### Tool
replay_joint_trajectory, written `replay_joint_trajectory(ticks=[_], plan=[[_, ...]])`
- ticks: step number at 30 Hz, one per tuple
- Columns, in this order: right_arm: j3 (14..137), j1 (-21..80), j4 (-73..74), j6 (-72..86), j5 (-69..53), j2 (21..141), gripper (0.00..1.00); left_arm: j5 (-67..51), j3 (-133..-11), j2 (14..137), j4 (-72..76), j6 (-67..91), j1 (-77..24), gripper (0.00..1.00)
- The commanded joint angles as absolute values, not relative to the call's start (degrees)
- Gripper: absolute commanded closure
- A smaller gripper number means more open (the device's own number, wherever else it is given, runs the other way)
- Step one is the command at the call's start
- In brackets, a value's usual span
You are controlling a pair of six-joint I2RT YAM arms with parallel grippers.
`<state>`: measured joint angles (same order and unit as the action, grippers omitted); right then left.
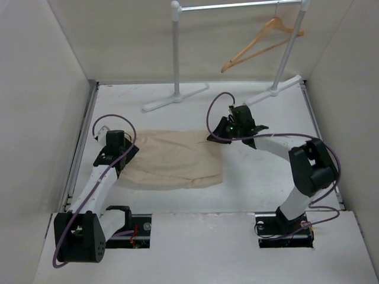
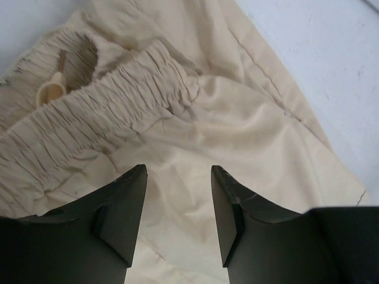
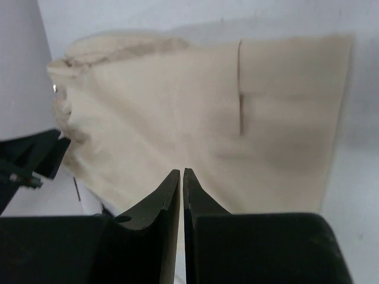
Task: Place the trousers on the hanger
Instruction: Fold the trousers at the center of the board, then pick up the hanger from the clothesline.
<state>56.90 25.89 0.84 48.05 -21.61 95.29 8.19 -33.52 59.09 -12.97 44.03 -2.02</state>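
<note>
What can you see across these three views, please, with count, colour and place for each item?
beige cotton trousers: one, beige, lying folded on the table between the arms, elastic waistband toward the left arm.
light-brown wooden clothes hanger: one, light brown, hanging from the rack's rail, far right.
white metal garment rack: one, white, standing at the table's far edge.
white table: one, white, beneath everything.
left arm and right arm: two, white and black, purple cables, based at the near edge.
left gripper: one, black, open over the trousers near the waistband.
right gripper: one, black, shut at the trousers' right edge; unclear whether it pinches cloth.
</note>
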Motion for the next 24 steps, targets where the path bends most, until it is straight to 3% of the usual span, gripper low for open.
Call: replay_joint_trajectory(ticks=[1,6,8,12,15,17,19,22,24], plan=[[61.86,24.22,-2.19,48.42,-22.24,102.54,0.88,8.88,-35.86,57.05,-15.2,44.12,-4.95,0.55],[62.93,22.63,-2.81,51.24,-19.51,107.49,0.84,9.31,-37.0,55.9,-16.34,44.91,-9.26,0.55],[63.02,22.89,-2.55,50.8,-20.21,105.31,0.73,9.67,-38.4,56.16,-16.52,45.09,-11.28,0.55],[63.54,23.42,0.34,50.01,-22.14,96.97,0.4,9.67,-43.32,60.45,-16.61,45.7,-19.44,0.58],[63.54,23.42,3.15,49.49,-23.29,90.73,0.35,10.89,-45.52,64.5,-15.65,45.62,-25.77,0.69],[63.98,23.42,5.87,48.7,-23.64,86.77,0.36,12.47,-45.44,67.05,-14.59,45.53,-27.46,0.82],[65.38,23.42,9.04,47.55,-23.64,83.42,0.48,12.92,-44.48,68.64,-14.15,46.4,-26.85,0.91],[70.55,23.42,13.35,45.18,-23.12,79.99,0.85,12.31,-44.12,68.64,-13.28,46.32,-26.5,0.96],[75.73,22.55,15.46,44.39,-22.33,79.02,0.91,12.3,-44.3,68.55,-12.75,46.06,-27.2,0.97]])
